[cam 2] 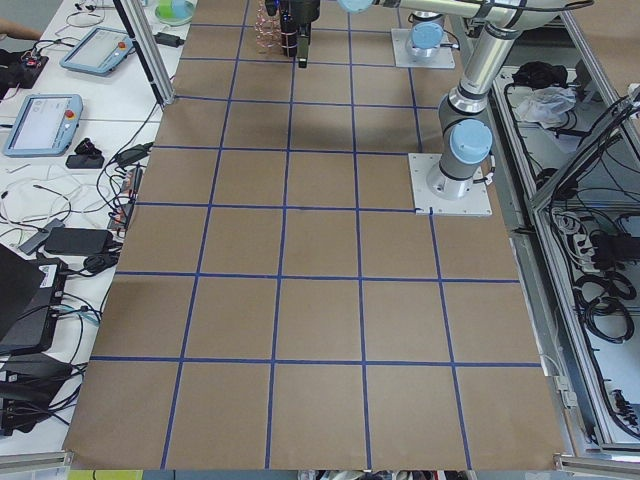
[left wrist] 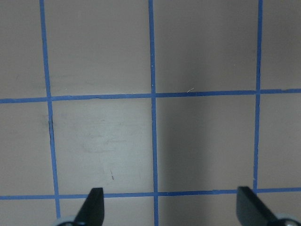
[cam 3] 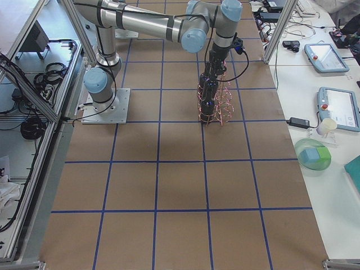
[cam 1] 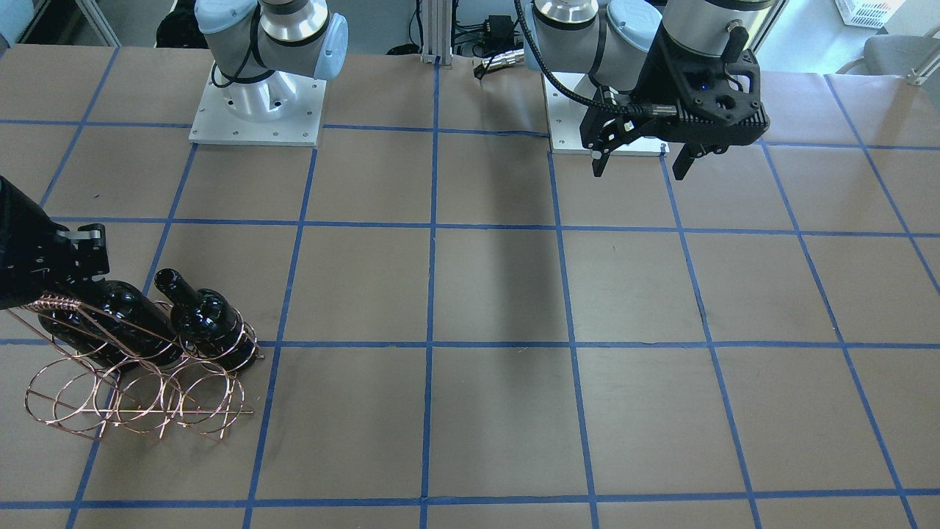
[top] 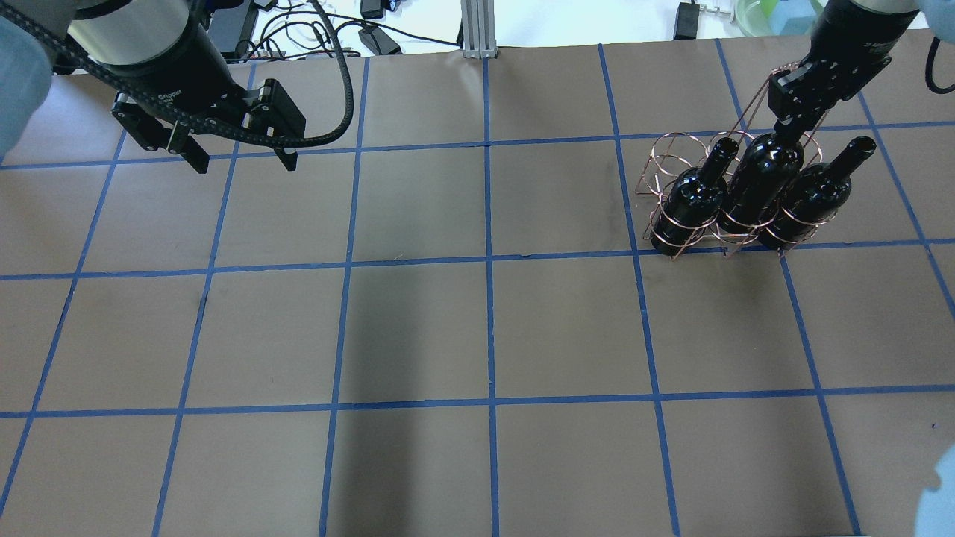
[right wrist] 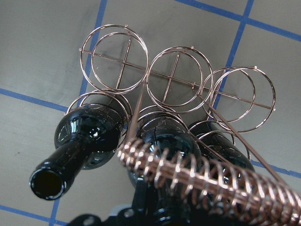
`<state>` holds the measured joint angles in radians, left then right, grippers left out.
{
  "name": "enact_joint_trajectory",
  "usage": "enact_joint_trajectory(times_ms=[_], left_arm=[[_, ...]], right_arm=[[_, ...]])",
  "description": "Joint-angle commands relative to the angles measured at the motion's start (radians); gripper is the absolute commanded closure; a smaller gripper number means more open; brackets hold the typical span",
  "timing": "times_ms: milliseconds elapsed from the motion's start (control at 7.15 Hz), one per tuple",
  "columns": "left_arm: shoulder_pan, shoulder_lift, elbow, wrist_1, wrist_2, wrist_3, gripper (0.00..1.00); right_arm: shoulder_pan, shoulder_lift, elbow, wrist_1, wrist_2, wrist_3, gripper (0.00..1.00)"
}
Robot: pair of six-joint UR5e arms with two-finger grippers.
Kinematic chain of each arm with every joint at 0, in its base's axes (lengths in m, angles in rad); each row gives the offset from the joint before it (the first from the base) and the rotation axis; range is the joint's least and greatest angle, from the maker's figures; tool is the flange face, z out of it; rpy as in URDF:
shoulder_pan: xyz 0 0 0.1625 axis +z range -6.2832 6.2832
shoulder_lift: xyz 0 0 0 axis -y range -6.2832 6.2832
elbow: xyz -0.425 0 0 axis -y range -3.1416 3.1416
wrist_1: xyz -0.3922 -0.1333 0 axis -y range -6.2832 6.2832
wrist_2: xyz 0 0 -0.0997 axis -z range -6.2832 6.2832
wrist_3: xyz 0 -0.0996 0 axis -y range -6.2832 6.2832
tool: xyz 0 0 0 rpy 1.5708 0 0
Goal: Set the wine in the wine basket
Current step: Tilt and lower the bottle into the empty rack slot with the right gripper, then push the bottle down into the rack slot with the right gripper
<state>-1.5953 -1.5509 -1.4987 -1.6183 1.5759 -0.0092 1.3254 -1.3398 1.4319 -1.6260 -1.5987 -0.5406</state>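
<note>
Front-on footage shows my left fingers [cam 1: 599,163] spread wide and empty above the surface [cam 1: 499,294], with the wine [cam 1: 121,316] seated in the middle loop of the wine basket [cam 1: 139,400] out on the robot's right. Overhead, the right fingers [top: 783,112] look clamped on its neck, a matching bottle [top: 690,205] on either side. Right wrist view puts the coiled handle [right wrist: 197,174] just across that neck, so I judge a careless retreat could hook it and tip everything; no label or legible writing shows anywhere.
</note>
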Motion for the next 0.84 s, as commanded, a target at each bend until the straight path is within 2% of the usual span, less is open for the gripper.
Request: enact_joint_trajectory(times_ms=[0, 699], left_arm=[[0.000, 0.000, 0.000, 0.000, 0.000, 0.000, 0.00], [0.000, 0.000, 0.000, 0.000, 0.001, 0.000, 0.00]], right_arm=[[0.000, 0.005, 0.021, -0.003, -0.001, 0.001, 1.00], [0.000, 0.007, 0.044, -0.003, 0.000, 0.004, 1.00]])
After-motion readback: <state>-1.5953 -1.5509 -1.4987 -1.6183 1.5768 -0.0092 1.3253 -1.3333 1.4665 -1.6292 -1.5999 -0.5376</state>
